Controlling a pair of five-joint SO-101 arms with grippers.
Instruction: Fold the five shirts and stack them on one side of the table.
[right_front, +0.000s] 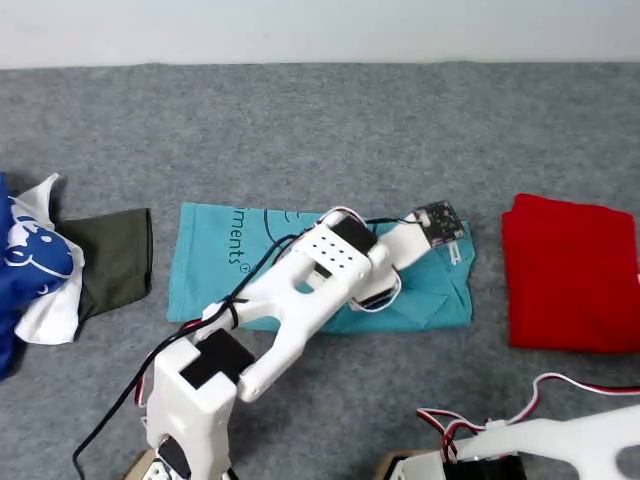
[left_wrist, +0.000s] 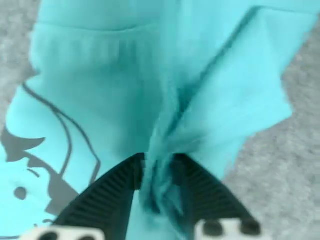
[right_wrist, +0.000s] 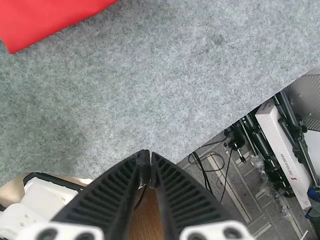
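White plastic left arm (right_front: 300, 290) dominates the foreground of the high view, stretched from its base across a teal cotton shirt (right_front: 225, 255) with dark print that lies spread on the grey felt surface (right_front: 320, 130). The left end effector (right_front: 452, 250) sits just right of that shirt's middle. To the right of the left end effector, apart from the teal cloth, lies a red folded shirt (right_front: 570, 275). Well to its left, past the teal shirt's far end, a dark olive shirt (right_front: 115, 255) lies partly under a crumpled blue and white shirt (right_front: 35, 260). The white right arm (right_front: 560, 440) lies low at the near right corner, on the near side and to the right of the left end effector. In the left wrist view the two black ribbed fingers (left_wrist: 120, 182) are opening around a gathered ridge of the teal shirt, and the cloth fans out ahead of the tips with its grey print off to one side. In the right wrist view the right end effector (right_wrist: 150, 160) has its black ribbed fingers pressed together with nothing between them. Grey surface lies ahead of the tips, a corner of the red shirt (right_wrist: 45, 17) lies farther ahead, and black cables (right_wrist: 235, 145) lie on the floor off to one side beyond the surface edge.
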